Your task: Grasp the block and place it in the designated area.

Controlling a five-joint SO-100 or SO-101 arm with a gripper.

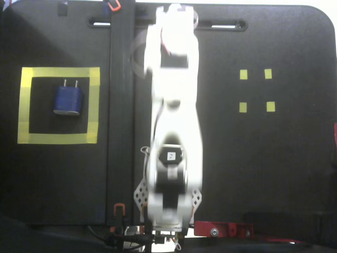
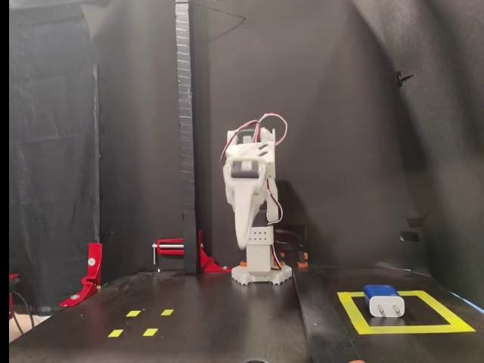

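The dark blue block (image 1: 68, 100) lies flat inside the designated area, a square of wide yellow tape (image 1: 59, 138), at the left of a fixed view, prongs pointing to the top edge. In the other fixed view the block (image 2: 383, 301) sits inside the tape square (image 2: 401, 329) at the lower right, its white pronged face toward the camera. The white arm (image 1: 174, 105) is stretched out from its base across the middle, blurred. My gripper (image 2: 243, 240) points down well out from the base, far from the block; its jaws look shut and hold nothing.
Four tiny yellow squares (image 1: 256, 90) mark the right side, seen at the lower left in the other fixed view (image 2: 140, 323). A tall black post (image 2: 184, 136) stands beside the arm. Red clamps (image 2: 181, 248) (image 2: 89, 272) hold the board's edges. Black curtains surround the table.
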